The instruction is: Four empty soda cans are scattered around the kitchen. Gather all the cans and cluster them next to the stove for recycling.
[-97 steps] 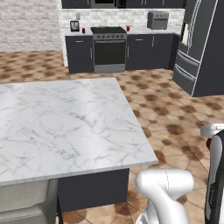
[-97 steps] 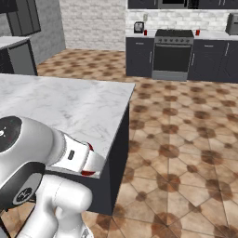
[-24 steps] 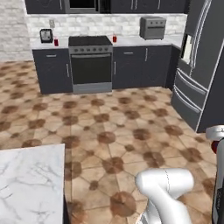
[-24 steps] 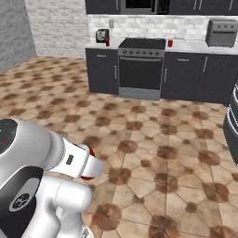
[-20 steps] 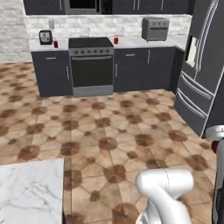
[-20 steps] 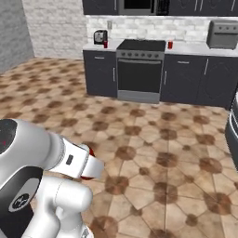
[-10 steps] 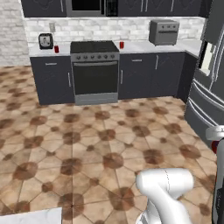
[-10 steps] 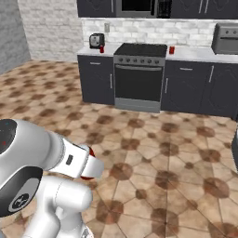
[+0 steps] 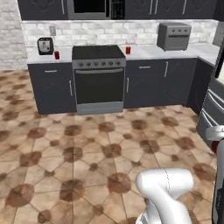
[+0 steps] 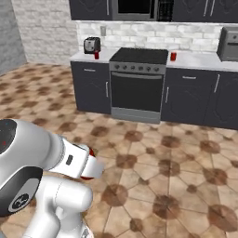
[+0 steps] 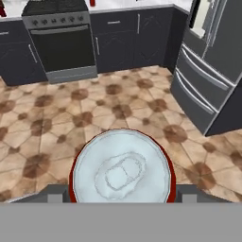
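Here the gripper (image 11: 122, 196) grasps a soda can (image 11: 122, 172), its silver top facing the hand camera, fingers pressed against its sides. Beyond lies brown tiled floor (image 9: 87, 153). Farther off stands the stove (image 9: 97, 78), with one red can (image 9: 57, 55) on the counter to its left by the toaster (image 9: 45, 45) and another can (image 9: 128, 50) just right.

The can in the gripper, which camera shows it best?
The hand view: the held can is seen close up from above, its silver top and red rim sitting between the gripper's fingertips. The right base view catches just a red sliver of it beneath the white arm. The left base view gives no clear look at it.
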Controlling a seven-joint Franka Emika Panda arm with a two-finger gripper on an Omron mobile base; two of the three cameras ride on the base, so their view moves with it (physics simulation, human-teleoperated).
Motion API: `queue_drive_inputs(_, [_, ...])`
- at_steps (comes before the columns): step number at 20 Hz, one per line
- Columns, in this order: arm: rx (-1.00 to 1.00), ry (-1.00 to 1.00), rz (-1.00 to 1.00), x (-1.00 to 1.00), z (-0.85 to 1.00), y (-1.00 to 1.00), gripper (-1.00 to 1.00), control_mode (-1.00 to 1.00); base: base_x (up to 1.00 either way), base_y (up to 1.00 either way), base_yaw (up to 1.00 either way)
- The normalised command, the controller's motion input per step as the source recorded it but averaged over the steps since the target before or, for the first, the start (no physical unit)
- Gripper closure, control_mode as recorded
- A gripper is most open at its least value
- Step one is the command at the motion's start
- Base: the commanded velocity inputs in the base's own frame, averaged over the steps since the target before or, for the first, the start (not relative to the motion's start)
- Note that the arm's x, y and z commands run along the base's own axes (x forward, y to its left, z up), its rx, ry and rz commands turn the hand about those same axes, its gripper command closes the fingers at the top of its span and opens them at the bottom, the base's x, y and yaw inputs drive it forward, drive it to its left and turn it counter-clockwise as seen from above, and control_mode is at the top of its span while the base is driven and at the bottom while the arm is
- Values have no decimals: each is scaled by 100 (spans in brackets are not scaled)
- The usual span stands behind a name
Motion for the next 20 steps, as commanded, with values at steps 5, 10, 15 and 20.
queue_drive_inputs(5, [0, 0, 0, 0, 0, 0, 100, 100, 100, -31, 0])
queue_drive_inputs(10, [0, 0, 0, 0, 0, 0, 100, 100, 100, -35, 0])
queue_drive_inputs(15, [0, 0, 0, 0, 0, 0, 100, 100, 97, -33, 2])
queue_drive_inputs(20, [0, 0, 0, 0, 0, 0, 100, 100, 95, -23, 3])
